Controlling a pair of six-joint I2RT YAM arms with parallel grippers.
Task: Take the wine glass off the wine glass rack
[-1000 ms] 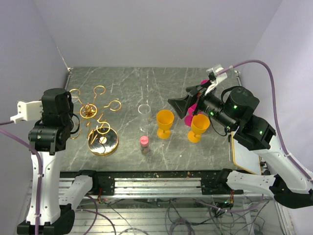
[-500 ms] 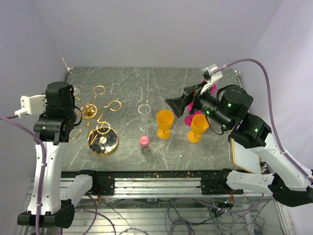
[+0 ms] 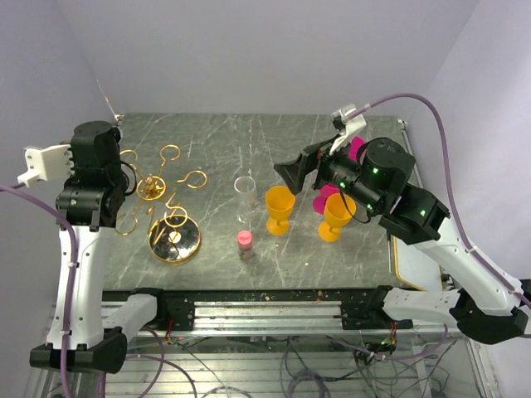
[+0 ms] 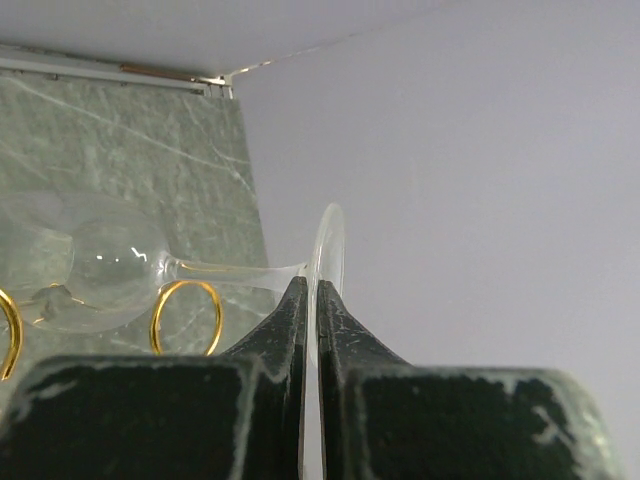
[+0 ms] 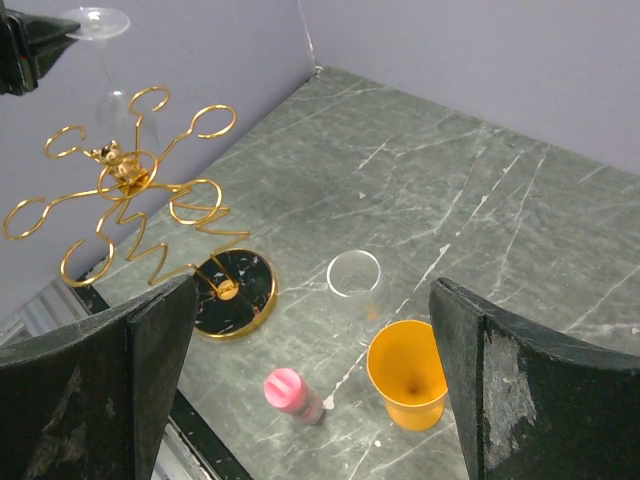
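Left wrist close-up: left fingers [image 4: 285, 325] tight on wine glass [image 4: 115, 265] foot, hidden overhead; right fingers [image 5: 505, 385] apart.

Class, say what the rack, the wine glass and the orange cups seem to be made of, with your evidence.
The rack: gold-coloured metal wire, polished; thin curled arms, mirror-like base. The wine glass: clear glass or clear plastic; the table shows through its bowl. The orange cups: probably plastic; opaque, even colour, dull sheen.
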